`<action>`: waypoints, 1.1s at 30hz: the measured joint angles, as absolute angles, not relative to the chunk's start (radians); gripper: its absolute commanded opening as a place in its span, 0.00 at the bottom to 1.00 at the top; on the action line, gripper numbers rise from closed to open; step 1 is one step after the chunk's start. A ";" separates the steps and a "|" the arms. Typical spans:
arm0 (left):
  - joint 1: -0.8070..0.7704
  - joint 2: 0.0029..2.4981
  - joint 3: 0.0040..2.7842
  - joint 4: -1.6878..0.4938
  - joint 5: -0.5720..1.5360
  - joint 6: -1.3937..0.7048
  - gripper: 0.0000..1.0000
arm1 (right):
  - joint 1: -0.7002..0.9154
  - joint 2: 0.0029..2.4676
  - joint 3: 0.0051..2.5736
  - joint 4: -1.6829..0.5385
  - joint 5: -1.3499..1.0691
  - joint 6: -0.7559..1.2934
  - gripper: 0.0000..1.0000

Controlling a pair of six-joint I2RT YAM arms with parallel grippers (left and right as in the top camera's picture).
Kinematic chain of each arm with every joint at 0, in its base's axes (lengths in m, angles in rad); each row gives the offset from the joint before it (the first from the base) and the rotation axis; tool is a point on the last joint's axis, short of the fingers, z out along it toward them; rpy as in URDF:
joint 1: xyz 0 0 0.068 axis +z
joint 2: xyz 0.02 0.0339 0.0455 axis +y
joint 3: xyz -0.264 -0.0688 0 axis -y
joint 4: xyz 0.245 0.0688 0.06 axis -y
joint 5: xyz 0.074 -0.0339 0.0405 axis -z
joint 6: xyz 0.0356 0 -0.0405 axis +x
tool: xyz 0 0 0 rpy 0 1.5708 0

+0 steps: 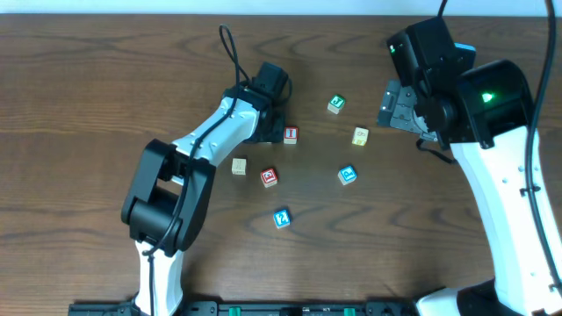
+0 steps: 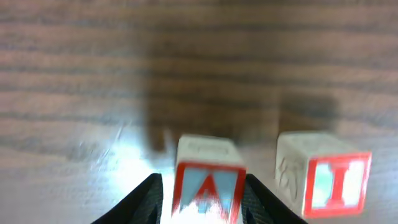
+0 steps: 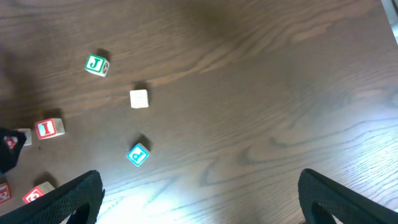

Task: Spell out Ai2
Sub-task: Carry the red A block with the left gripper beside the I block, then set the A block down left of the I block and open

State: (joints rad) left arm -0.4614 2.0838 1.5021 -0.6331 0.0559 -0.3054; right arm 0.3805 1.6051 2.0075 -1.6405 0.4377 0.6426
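So, the left gripper (image 2: 203, 182) was down at the table with its jaws on either side of the A block (image 2: 209, 186). The opening was barely wider than the block. One finger (image 2: 258, 202) looked pressed against the block's side, but a sliver of light showed at the other finger, so I honestly couldn't tell if it was clamping or loose. The I block (image 2: 334, 183) sat just beside the A block at its 3 o'clock, not touching, both upright on the wood.

The right gripper (image 3: 199, 186) hung well above the table with its jaws spread wide and nothing between them.

Block count was eight in total. From overhead I counted seven, since the A block was hidden under the left wrist:
- the I block (image 1: 291, 134)
- a green J block (image 1: 335, 104) at its 2 o'clock
- two cream blocks, one (image 1: 360, 135) at 3 o'clock of the I block and one (image 1: 239, 166) at 8 o'clock
- a red block (image 1: 269, 176) at 7 o'clock, marking too small to read
- a blue P block (image 1: 348, 175) at 4 o'clock
- another blue block (image 1: 281, 218) at 6 o'clock, also unreadable

All of them lay loose and apart.

The surface was a dark brown wood-grain table (image 1: 421, 228). A black rail (image 1: 281, 309) ran along its 6 o'clock edge, and the only bit of room showing was a pale strip at 12 o'clock.
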 measured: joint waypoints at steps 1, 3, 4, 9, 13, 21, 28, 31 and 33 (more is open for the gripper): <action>-0.461 2.073 1.502 -0.647 0.052 -0.294 0.43 | 0.381 1.605 2.008 -1.641 0.437 0.643 0.99; -0.461 2.039 1.502 -0.689 0.043 -0.263 0.44 | 0.381 1.605 2.008 -1.642 0.436 0.643 0.99; -0.461 2.020 1.502 -0.707 0.038 -0.251 0.44 | 0.381 1.605 2.008 -1.642 0.435 0.643 0.99; -0.461 1.925 1.506 -0.751 -0.004 -0.197 0.40 | 0.381 1.605 2.008 -1.642 0.434 0.643 0.99; -0.461 1.923 1.507 -0.757 -0.049 -0.175 0.40 | 0.381 1.605 2.008 -1.650 0.434 0.643 0.99; -0.461 2.011 1.507 -0.761 -0.147 -0.155 0.31 | 0.381 1.605 2.008 -1.656 0.433 0.643 0.99; -0.462 2.093 1.507 -0.737 -0.165 -0.155 0.31 | 0.381 1.605 2.008 -1.656 0.430 0.643 0.99; -0.461 2.107 1.507 -0.722 -0.165 -0.156 0.31 | 0.381 1.605 2.008 -1.656 0.430 0.643 0.99; -0.461 2.114 1.507 -0.708 -0.165 -0.157 0.31 | 0.381 1.605 2.008 -1.657 0.430 0.643 0.99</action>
State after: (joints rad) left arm -0.4614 2.1136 1.5074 -0.7082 -0.1654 -0.1566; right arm 0.3805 1.6051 2.0075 -1.6566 0.4297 0.6426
